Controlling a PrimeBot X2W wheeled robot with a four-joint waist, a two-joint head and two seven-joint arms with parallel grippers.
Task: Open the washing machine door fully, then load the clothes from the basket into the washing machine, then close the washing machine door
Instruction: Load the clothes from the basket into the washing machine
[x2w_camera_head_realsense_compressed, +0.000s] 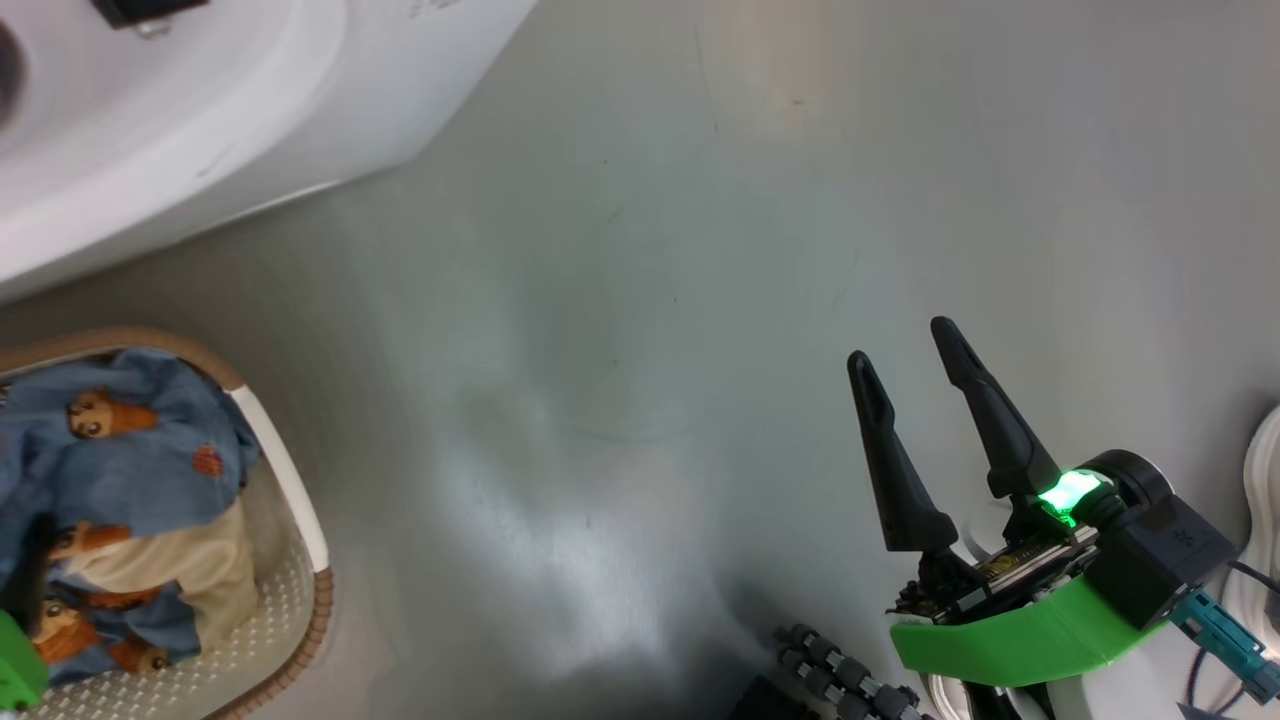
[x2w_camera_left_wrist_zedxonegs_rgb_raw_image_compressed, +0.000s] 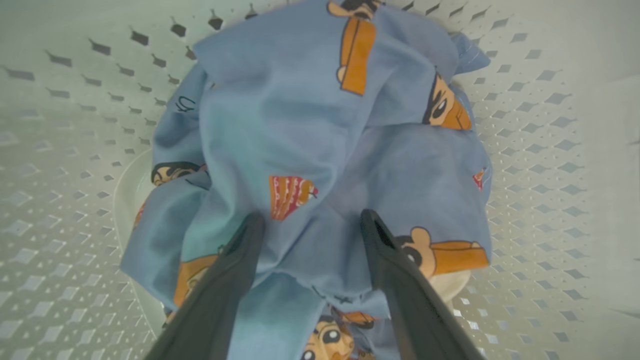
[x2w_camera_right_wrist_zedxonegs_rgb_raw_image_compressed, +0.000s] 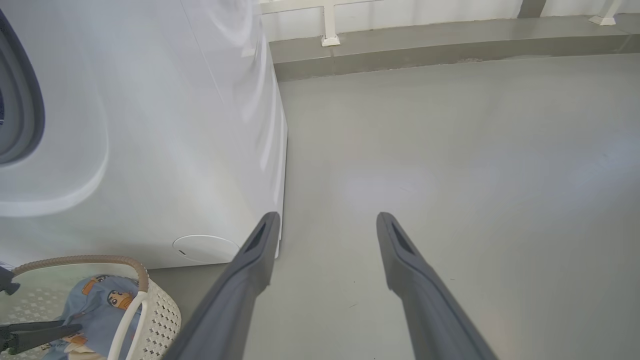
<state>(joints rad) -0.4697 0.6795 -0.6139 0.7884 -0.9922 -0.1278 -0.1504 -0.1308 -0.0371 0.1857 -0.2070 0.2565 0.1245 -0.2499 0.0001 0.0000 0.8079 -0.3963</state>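
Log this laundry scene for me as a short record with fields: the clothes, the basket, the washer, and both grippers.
clothes: light blue cartoon-print bundle plus a cream piece, in the basket
basket: on the floor in front of the washing machine
washing machine: white, grey gasket exposed
left gripper: open, fingers spread over the clothes
right gripper: open, empty, above bare floor

Smooth, glossy grey floor (x2w_camera_head_realsense_compressed: 640, 300), seen from above, with soft pale patches of reflected light and a few faint dark scuffs. At the far side, a low raised grey ledge (x2w_camera_right_wrist_zedxonegs_rgb_raw_image_compressed: 450, 47) runs along the floor's edge. On it stand cream-white square frame posts (x2w_camera_right_wrist_zedxonegs_rgb_raw_image_compressed: 329, 25), with a pale wall panel (x2w_camera_right_wrist_zedxonegs_rgb_raw_image_compressed: 425, 10) behind them.
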